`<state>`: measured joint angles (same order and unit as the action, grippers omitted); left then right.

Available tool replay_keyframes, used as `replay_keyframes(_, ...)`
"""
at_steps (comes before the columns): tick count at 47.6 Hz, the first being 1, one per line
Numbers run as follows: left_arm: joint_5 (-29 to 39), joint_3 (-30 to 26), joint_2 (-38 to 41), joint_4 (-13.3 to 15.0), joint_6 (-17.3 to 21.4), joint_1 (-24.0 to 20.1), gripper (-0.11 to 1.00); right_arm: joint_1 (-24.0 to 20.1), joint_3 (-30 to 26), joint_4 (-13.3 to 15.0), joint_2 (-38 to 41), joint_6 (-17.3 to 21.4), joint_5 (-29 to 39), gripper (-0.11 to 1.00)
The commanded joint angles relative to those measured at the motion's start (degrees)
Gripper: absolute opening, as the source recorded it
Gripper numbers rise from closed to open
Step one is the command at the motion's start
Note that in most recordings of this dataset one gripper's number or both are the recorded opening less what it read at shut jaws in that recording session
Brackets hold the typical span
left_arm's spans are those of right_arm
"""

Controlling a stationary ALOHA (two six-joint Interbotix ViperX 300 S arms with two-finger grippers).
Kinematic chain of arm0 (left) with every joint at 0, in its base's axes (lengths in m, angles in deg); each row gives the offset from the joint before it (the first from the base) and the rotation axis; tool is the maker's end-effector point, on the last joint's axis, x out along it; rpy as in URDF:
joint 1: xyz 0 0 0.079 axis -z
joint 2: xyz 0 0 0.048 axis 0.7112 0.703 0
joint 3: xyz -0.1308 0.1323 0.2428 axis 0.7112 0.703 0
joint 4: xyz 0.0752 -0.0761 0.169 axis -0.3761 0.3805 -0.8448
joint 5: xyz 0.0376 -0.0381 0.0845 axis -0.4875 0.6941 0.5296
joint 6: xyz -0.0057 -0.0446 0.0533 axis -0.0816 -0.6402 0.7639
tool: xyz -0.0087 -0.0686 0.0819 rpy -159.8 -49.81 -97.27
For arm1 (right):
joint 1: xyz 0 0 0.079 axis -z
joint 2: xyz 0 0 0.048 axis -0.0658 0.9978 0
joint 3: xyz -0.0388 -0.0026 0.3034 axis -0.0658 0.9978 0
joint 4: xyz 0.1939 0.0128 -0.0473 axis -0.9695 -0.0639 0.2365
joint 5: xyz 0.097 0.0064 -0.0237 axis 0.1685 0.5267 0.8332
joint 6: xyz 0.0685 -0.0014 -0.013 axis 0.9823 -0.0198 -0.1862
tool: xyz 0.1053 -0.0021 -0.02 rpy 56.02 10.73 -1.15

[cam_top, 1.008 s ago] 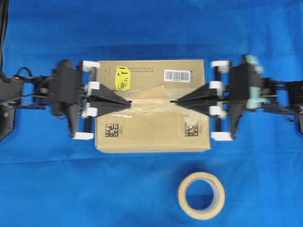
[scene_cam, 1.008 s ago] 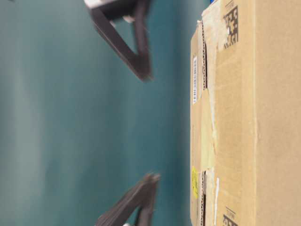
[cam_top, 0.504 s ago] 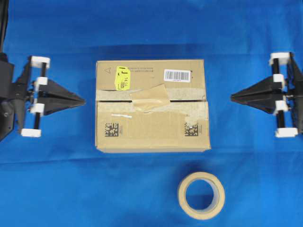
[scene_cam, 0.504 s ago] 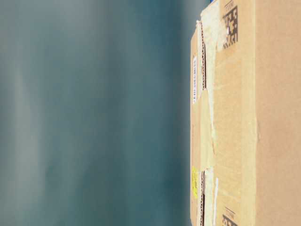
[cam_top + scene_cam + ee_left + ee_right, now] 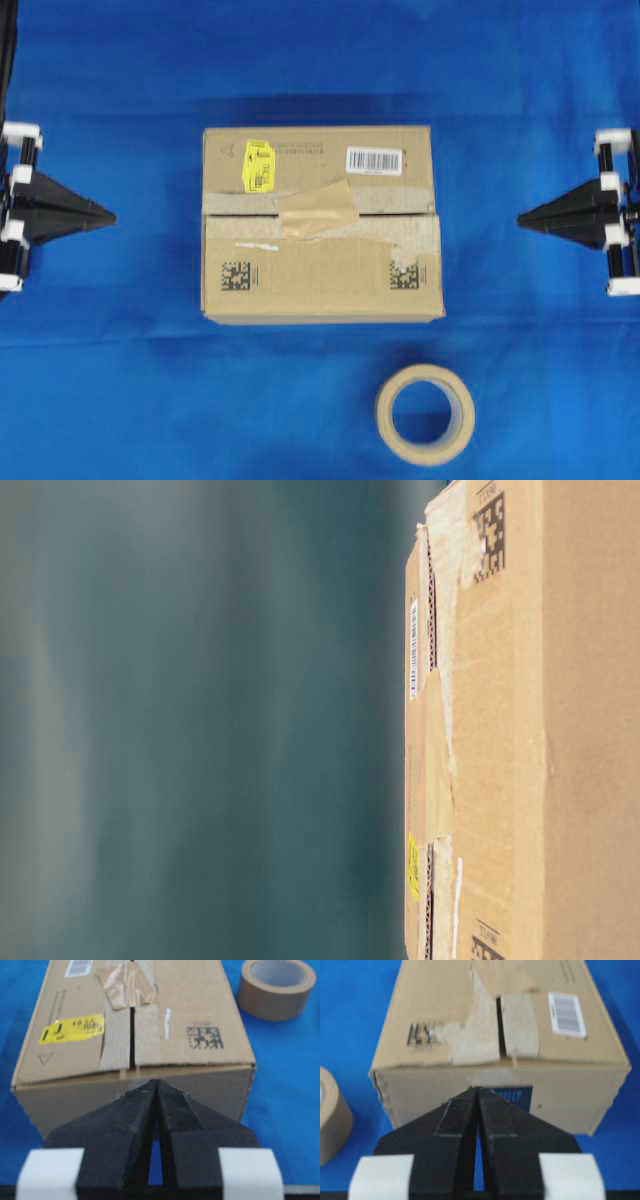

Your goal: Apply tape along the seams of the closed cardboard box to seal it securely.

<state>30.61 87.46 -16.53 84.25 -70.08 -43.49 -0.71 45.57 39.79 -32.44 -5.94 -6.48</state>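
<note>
The box (image 5: pixel 320 222) sits mid-counter, its tape (image 5: pixel 318 208) covering only the middle of the seam (image 5: pixel 240 213). Both the left gripper (image 5: pixel 105 215) and right gripper (image 5: pixel 524 217) are closed, empty, well apart from it; uncovered seam ends and wrinkled tape could let flaps lift

I log the cardboard box (image 5: pixel 320 290): matt brown corrugated card, fluting bare at its edges. Tape (image 5: pixel 127 985): glossy, wrinkled tan film. Old tape band (image 5: pixel 475 1040): pale, rough, torn paper. Yellow sticker (image 5: pixel 72 1028): smooth, slightly shiny. Left gripper (image 5: pixel 156 1082), right gripper (image 5: pixel 477 1089): matt black, grainy.
</note>
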Motion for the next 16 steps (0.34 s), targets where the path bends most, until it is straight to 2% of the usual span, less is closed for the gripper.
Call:
replay_keyframes(1, 0.0, -0.2, 0.2, 0.1, -0.2, 0.0, 0.0, -0.1, -0.3, 0.1, 0.3, 0.0, -0.5, 0.0)
replay_keyframes(16, -0.3, -0.3, 0.1, 0.1, -0.1, 0.0, 0.0, -0.1, -0.2, 0.1, 0.3, 0.1, -0.6, 0.0)
